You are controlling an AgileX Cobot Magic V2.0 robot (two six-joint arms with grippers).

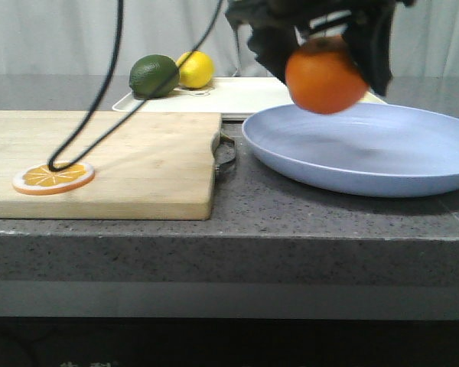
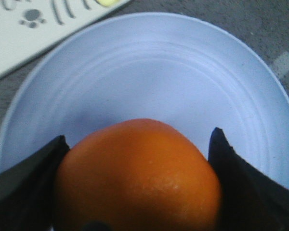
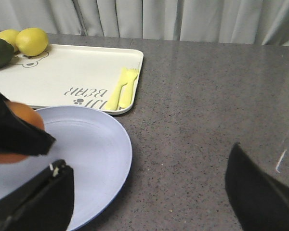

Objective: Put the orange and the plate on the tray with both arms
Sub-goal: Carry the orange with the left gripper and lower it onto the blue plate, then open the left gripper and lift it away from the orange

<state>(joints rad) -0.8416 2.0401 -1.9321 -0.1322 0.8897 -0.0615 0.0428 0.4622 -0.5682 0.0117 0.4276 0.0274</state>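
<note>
Two arms share this task, and only one carries something. The cutting board (image 1: 99,160) fills the left of the front view, unused, with an orange slice (image 1: 53,178) on it. The lavender plate (image 1: 382,157) lies at the right on the counter, not yet on the cream tray (image 3: 72,72) behind it. The left gripper (image 2: 137,183) is clamped on the whole orange (image 1: 325,75), held above the plate, probably for setting down on it. The right gripper (image 3: 149,192) stands spread wide and empty beside the plate, likely to take its rim.
</note>
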